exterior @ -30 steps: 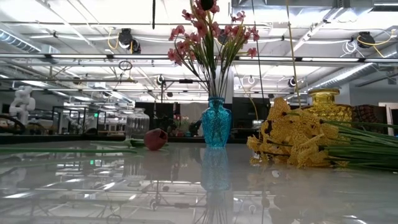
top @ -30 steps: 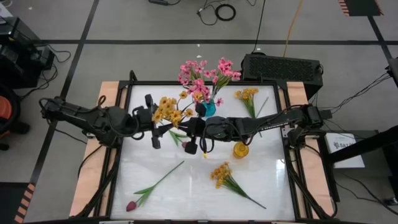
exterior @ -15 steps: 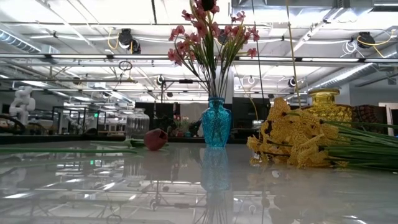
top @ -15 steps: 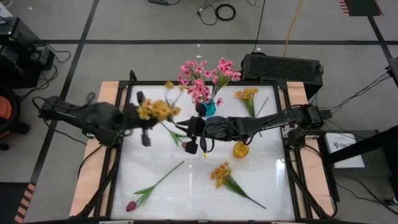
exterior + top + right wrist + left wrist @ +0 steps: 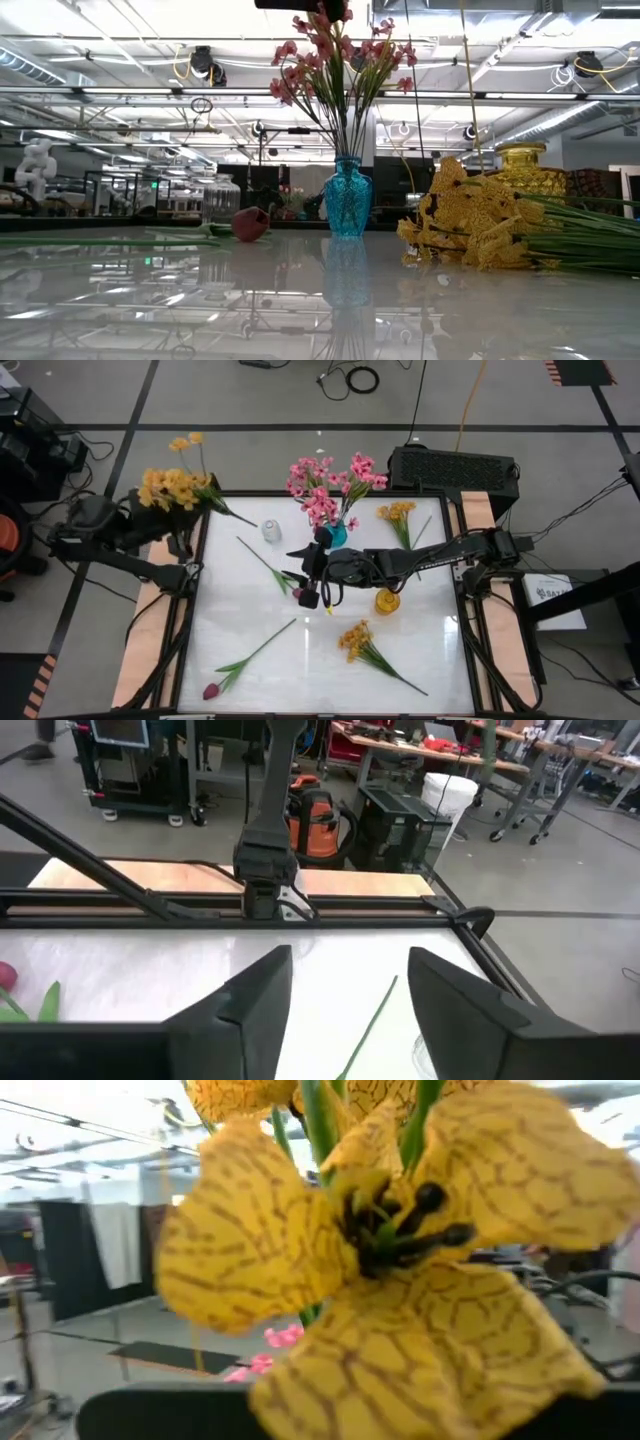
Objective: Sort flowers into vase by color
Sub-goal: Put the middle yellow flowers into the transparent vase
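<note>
So the handoff just went through. A second ago my right claw (image 5: 302, 575) was pinching the yellow-orange blossom spray (image 5: 172, 486) mid-surface with the left claw spread beside it; now the right claw's fingers (image 5: 250, 995) stand apart with nothing between them, parked near the blue vase. The left arm has swung back past the far-left corner of the white glossy surface (image 5: 330, 660) with the spray, its green stem trailing over the surface edge. I can't actually see the left claw, but it reads as pressed together, and the left wrist view is filled with yellow petals (image 5: 390, 1250), so I'd say it's got the spray. My guess is the left arm now carries it round to the clear glass vase at the far left.

Nearest me on the surface: a dark magenta tulip bud on a long leafy stem (image 5: 212, 690), then a loose yellow-orange spray (image 5: 357, 639). Next comes the squat amber-yellow glass vase (image 5: 387, 601), and I see nothing in it. Beyond that, the small turquoise glass vase (image 5: 347, 198) holds all the pink blossom sprays (image 5: 330, 485). Another yellow-orange spray (image 5: 398, 513) lies far right.
</note>
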`<control>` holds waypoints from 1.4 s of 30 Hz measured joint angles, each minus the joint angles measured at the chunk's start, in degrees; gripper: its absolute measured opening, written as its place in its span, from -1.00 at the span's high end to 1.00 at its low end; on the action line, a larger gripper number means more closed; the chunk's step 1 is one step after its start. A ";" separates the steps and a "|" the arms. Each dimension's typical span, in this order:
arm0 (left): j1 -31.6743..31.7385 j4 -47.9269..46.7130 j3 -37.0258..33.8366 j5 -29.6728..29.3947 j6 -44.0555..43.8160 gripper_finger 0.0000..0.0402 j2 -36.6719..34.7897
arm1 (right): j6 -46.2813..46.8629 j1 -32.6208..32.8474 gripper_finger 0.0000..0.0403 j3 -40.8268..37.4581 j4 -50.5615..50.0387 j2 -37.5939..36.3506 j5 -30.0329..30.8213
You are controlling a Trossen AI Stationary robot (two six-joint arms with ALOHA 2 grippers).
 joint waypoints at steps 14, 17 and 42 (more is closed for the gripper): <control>12.35 3.46 -18.99 -1.84 -4.26 0.93 -2.54 | 0.00 0.02 0.01 0.00 -18.79 -6.27 0.02; 14.96 6.05 -23.84 -0.30 -7.18 0.93 -4.58 | 2.69 0.02 0.03 0.00 -22.06 -8.31 0.02; 31.65 17.53 -39.56 2.67 -16.44 0.93 -9.81 | 6.38 0.13 0.16 0.02 -23.98 -9.92 0.00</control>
